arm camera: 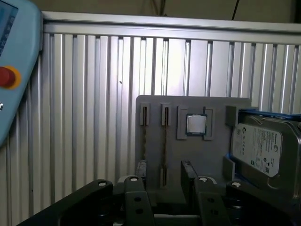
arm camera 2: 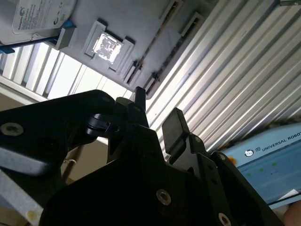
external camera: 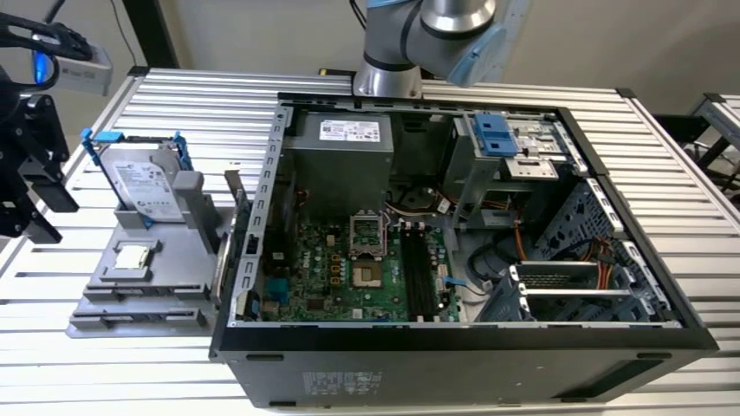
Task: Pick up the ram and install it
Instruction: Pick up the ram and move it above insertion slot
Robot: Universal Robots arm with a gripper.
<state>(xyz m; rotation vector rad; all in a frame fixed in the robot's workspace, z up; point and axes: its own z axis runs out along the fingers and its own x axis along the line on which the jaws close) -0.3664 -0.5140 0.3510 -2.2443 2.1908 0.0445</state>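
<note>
Approach | my black gripper (arm camera: 164,170) hovers over thin blue-green ram stick (arm camera: 164,141) (edge-up in grey slotted holder (arm camera: 211,155)) | jaws wide apart, empty | best kept square, centred mid-length.

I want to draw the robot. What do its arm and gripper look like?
The arm is round, silvery grey metal with a light blue cap on its joint. The gripper is all black and blocky, with small round screws and two flat black fingers.
</note>
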